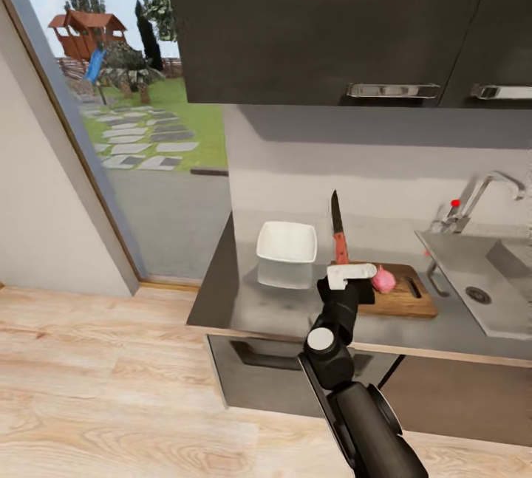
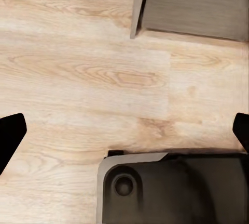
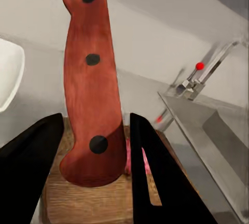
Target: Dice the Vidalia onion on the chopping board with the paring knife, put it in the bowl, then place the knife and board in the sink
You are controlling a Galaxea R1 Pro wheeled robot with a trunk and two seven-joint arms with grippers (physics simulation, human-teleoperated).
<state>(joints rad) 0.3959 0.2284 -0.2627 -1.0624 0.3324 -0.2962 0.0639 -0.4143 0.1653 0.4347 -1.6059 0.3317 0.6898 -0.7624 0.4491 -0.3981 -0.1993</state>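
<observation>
dark countertop [image 1: 244,301] low centre, sink [image 1: 480,275] at right edge. white bowl [image 1: 287,243] left of chopping board [image 1: 403,299]. right gripper [image 3: 93,146] clamped on paring knife [image 3: 91,89], blade up. vidalia onion [image 1: 383,280] on board. left gripper [image 2: 124,141] spread wide over floor.

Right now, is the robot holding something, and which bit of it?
Yes. The right gripper holds the paring knife by its red-orange handle, near the butt end. The left gripper is open and holds nothing.

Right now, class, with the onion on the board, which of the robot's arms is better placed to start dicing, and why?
The right. Its gripper is shut on the paring knife over the chopping board, beside the Vidalia onion. The left gripper hangs open over the floor.
</observation>
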